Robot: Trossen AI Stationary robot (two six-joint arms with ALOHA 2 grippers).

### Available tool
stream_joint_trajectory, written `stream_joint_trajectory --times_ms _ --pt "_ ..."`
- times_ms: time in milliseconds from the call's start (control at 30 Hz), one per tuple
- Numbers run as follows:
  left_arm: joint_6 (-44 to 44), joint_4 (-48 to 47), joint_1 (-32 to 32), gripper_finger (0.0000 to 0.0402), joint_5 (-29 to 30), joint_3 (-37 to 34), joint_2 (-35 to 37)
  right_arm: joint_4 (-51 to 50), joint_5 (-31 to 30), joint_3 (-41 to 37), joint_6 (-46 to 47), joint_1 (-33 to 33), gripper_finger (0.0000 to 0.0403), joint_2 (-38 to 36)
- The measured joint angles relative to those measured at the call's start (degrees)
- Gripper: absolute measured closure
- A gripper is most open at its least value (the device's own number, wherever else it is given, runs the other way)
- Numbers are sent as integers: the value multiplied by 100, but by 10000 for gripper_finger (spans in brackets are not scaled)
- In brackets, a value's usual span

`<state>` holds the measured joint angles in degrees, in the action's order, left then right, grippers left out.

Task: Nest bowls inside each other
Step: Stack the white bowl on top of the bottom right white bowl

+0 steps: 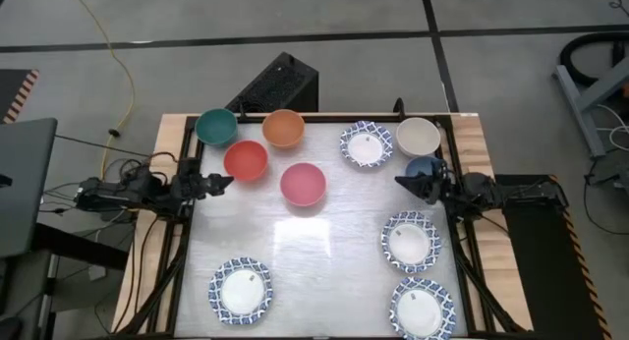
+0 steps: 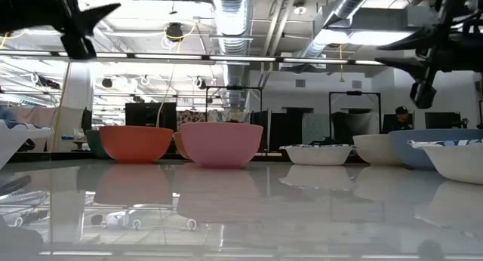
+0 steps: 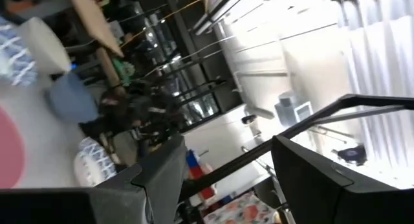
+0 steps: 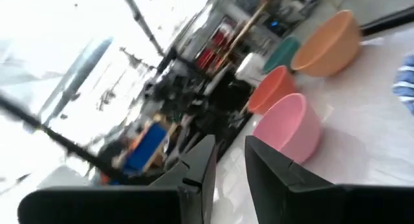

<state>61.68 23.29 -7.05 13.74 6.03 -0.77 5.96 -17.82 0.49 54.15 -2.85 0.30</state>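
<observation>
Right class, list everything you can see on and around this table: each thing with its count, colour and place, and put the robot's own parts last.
teal bowl: one, teal, far left of the table
orange bowl: one, orange, beside the teal one
red bowl: one, red, just nearer than those two
pink bowl: one, pink, near the middle
cream bowl: one, cream, far right
blue bowl: one, blue, just nearer than the cream one, partly under the right gripper
patterned bowls: four, blue-and-white rims; one far centre-right, two near right, one near left
table: one, pale and shiny
left gripper: one, dark, open, left edge, empty
right gripper: one, dark, right edge by the blue bowl, empty
</observation>
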Motion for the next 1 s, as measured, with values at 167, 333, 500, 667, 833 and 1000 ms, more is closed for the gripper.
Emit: stream_joint_trajectory --times_ms 167,333,500,667,833,1000 --pt "-775 25 0 182 54 549 1 -119 -16 0 62 -12 298 2" --pt "-1405 28 0 182 299 1027 -131 1188 64 2 -355 -48 298 2" --pt "-1640 23 0 182 682 1360 -420 2854 75 104 -1699 -169 298 0" --pt "-1621 6 0 182 786 1742 -931 2502 -171 835 -2757 -247 298 104" --pt "-1776 -351 0 182 702 2385 -1587 1011 -376 1883 -3404 -247 298 516" --pt "-1713 -1990 0 182 283 3355 -2081 -832 -477 3214 -3418 -245 298 1237"
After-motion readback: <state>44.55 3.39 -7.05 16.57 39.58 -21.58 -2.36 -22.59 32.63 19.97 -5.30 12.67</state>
